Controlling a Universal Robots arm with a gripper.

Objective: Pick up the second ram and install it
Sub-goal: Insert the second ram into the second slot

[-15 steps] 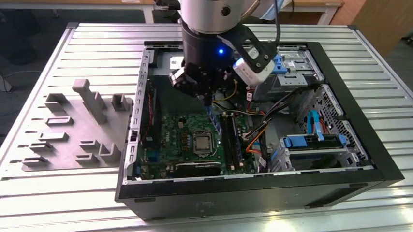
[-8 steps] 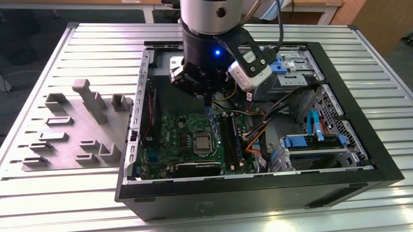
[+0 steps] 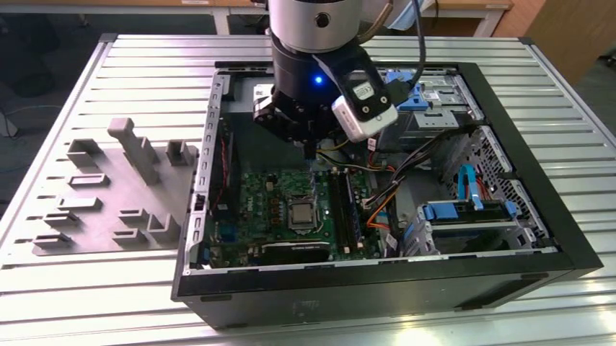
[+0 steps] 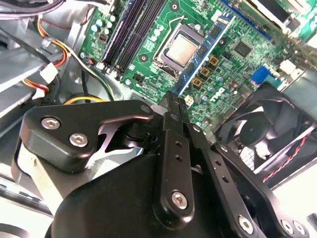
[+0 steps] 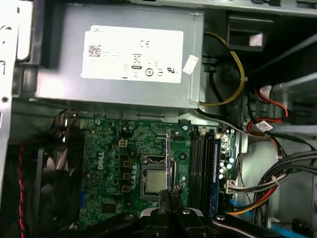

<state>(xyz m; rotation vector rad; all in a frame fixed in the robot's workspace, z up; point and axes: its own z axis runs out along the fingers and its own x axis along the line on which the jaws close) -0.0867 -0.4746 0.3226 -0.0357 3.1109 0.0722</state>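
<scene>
An open black case (image 3: 385, 295) lies on the ribbed table (image 3: 97, 288), a grey fixture plate (image 3: 97, 216) beside it at the exterior view's left. Inside: green motherboard (image 3: 260, 198), bare CPU (image 3: 300, 214), fan (image 4: 267, 119), power supply (image 5: 124, 59).

Table (image 3: 58, 303): ribbed bare metal, satin sheen. Fixture plate (image 3: 97, 223): grey plastic, matt. Computer case (image 3: 385, 295): black, smooth, matt. Arm (image 3: 318, 21): polished silver metal. Gripper (image 4: 171, 97): matt black metal links with bright screw heads, clamped on the second ram (image 5: 168, 153), a thin dull board edge. Motherboard (image 5: 114, 163): glossy green board. Power supply (image 5: 59, 59): dull grey sheet metal, white paper label (image 5: 131, 52).
</scene>
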